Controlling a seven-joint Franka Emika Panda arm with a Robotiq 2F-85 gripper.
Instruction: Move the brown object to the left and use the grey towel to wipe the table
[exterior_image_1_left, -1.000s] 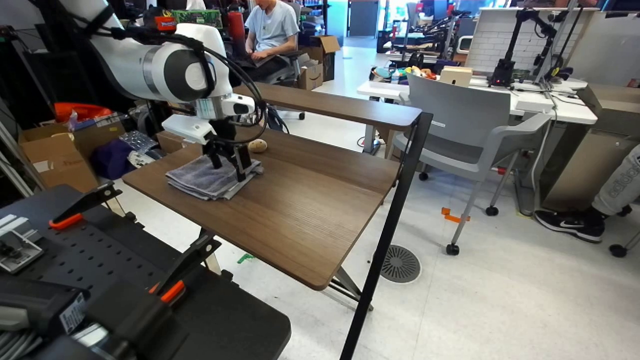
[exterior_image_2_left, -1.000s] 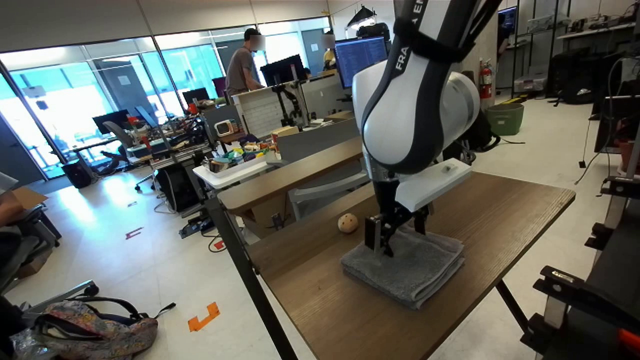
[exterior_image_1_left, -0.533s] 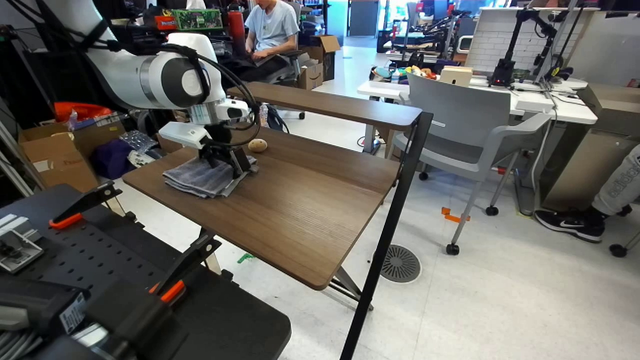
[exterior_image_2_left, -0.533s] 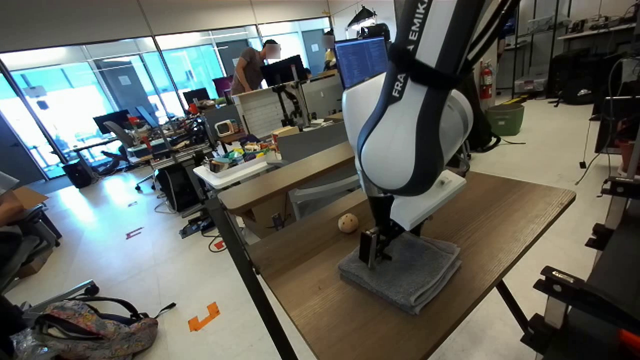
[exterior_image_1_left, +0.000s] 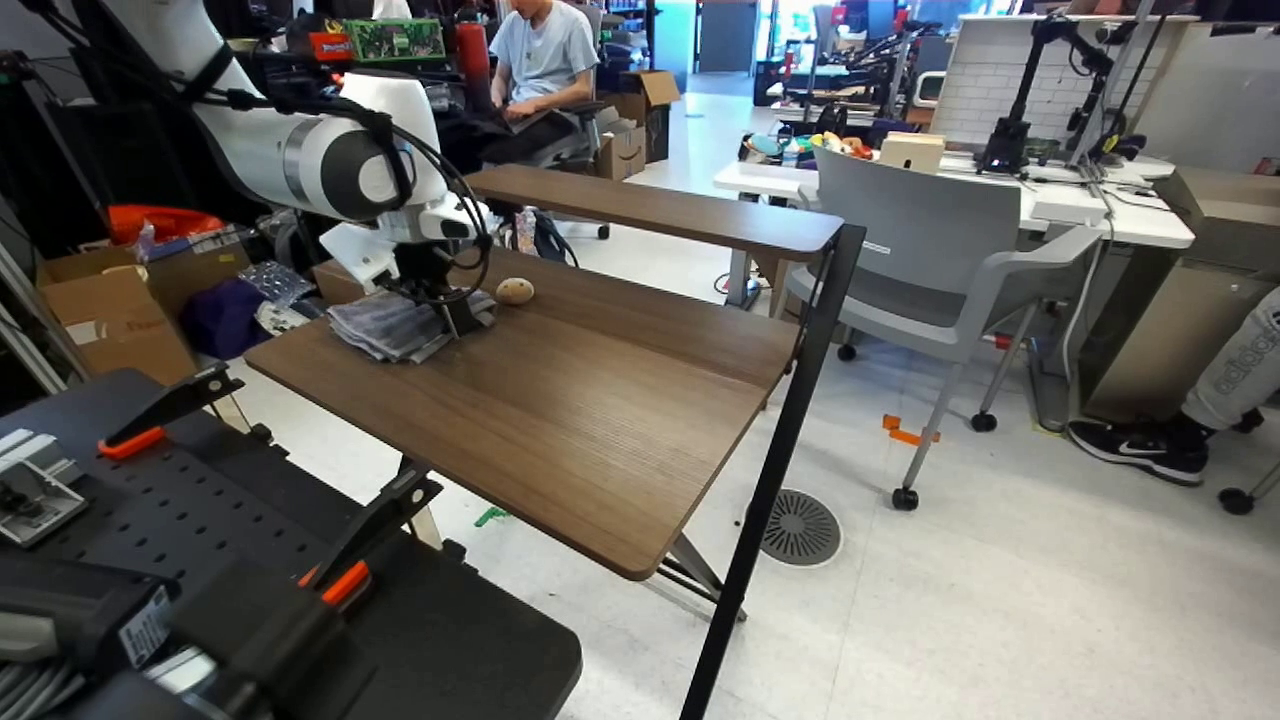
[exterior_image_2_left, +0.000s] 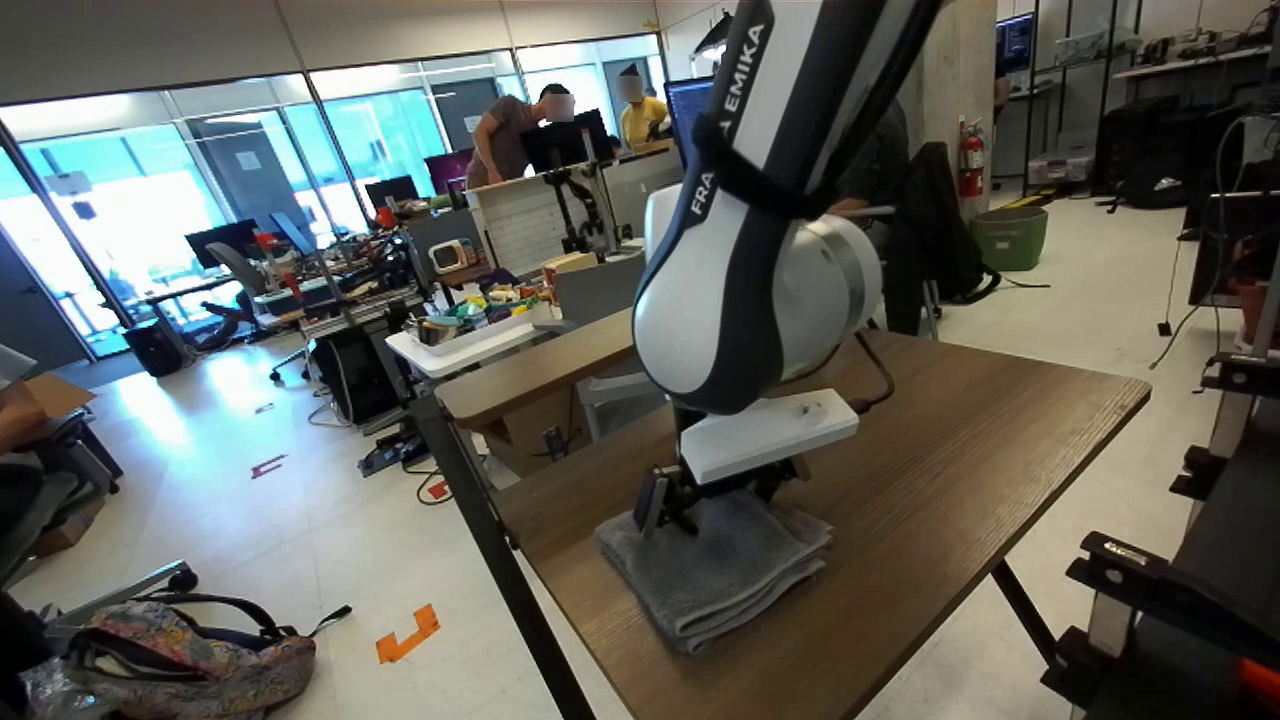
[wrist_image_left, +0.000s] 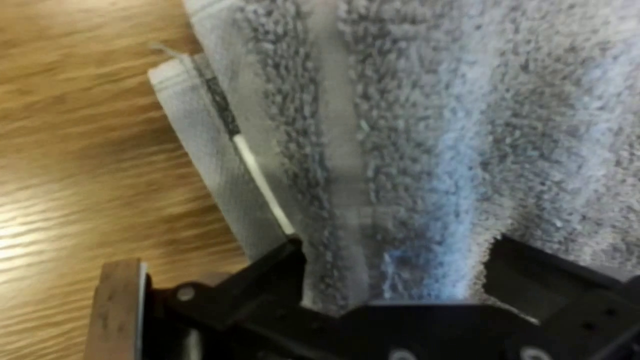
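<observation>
Wrist view: with the hand (wrist_image_left: 397, 244) spread on the towel (wrist_image_left: 425, 125), wiping likely wants even pressure and no bunching against the worktop (wrist_image_left: 80, 150).

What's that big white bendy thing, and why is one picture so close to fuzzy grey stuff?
That's a robot arm, a machine that bends a bit like yours. Two pictures come from cameras outside it, in different spots. The close-up comes from a camera on the arm itself, so the gripper shows big along the bottom. On the table lie a folded grey towel, your fuzzy stuff, and beside it a small brown object. The gripper is down at the towel with its jaws wide open, so it seems to pinch nothing.
</observation>
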